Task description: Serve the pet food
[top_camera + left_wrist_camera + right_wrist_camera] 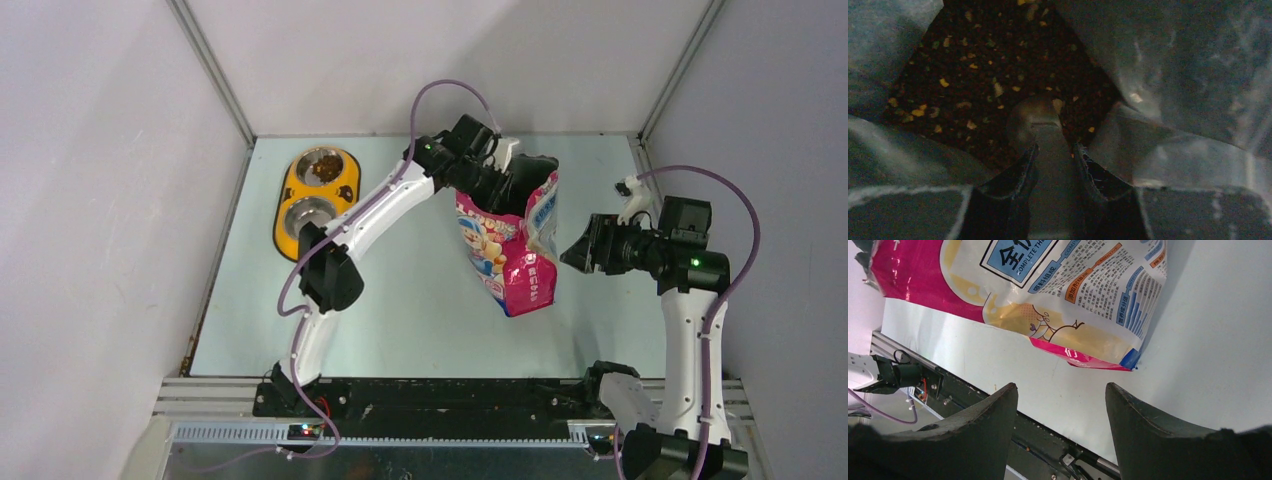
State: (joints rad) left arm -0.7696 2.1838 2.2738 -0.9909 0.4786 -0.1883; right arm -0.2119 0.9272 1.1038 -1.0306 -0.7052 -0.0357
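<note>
The pet food [983, 70] is a dark brown heap with yellow bits inside the pink-blue cat bag [505, 245], which stands open at mid table. My left gripper [1055, 147] reaches down into the bag's mouth [530, 175] and is shut on the handle of the grey scoop [1040, 120]; the scoop's bowl rests on the kibble. My right gripper [580, 250] is open and empty just right of the bag, not touching it; it also shows in the right wrist view [1060, 390], facing the bag's printed side [1058, 295]. More kibble [320, 167] lies in the far bowl.
An orange two-bowl feeder [290, 222] stands at the back left; its near steel bowl [308, 212] holds no kibble. The bag's foil walls [1188, 75] close round my left gripper. The black rail [973, 405] runs along the table's near edge.
</note>
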